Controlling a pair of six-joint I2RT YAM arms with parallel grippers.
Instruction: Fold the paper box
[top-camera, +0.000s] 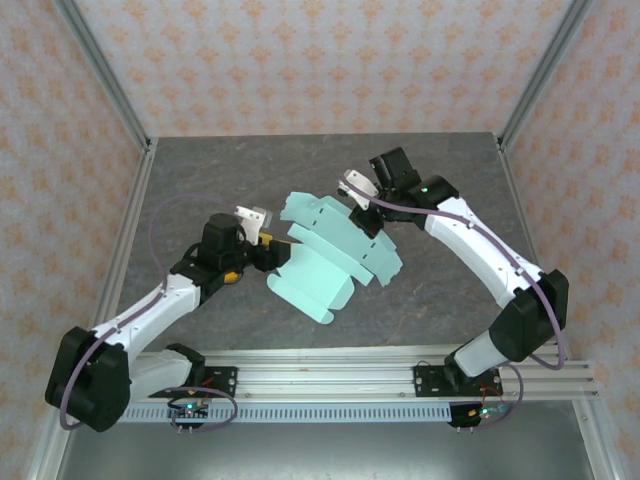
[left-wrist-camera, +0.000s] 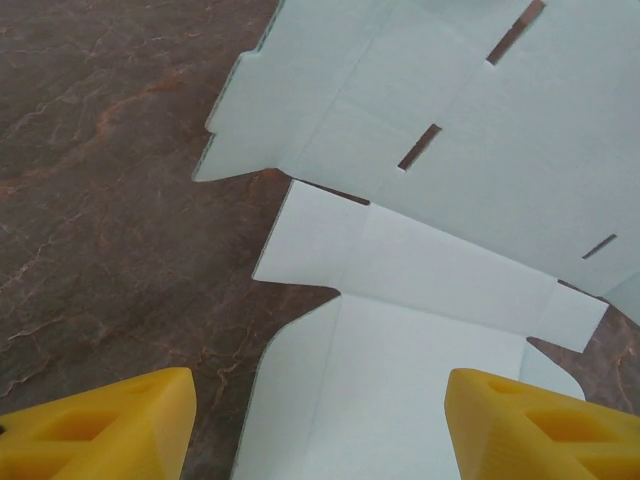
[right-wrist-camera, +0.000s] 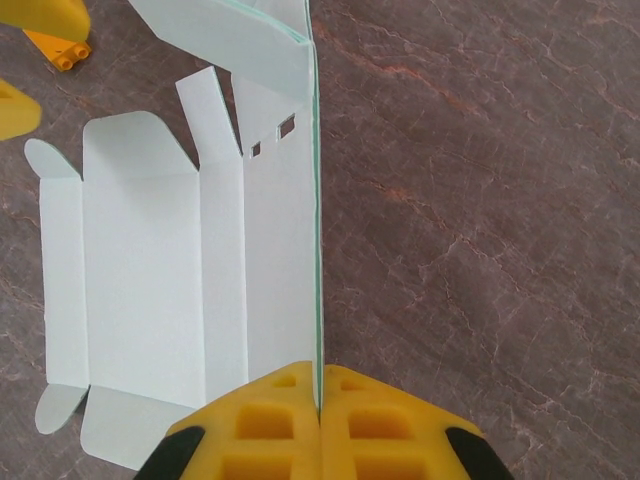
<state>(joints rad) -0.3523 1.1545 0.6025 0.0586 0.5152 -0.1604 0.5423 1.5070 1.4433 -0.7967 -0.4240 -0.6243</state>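
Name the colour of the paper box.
Pale mint-blue paper box, best seen in the right wrist view.

Pale mint paper box (top-camera: 322, 272), grey veined table (top-camera: 230, 170) — left gripper (left-wrist-camera: 320, 400) fingers yellow.

A robot lab test cell: a grey stone-look bench (top-camera: 200, 190) boxed in by metal frame posts (top-camera: 106, 75) and patterned wall panels (top-camera: 330, 60); left arm (top-camera: 150, 305) and right arm (top-camera: 480, 245) bolted to an aluminium rail (top-camera: 330, 376).
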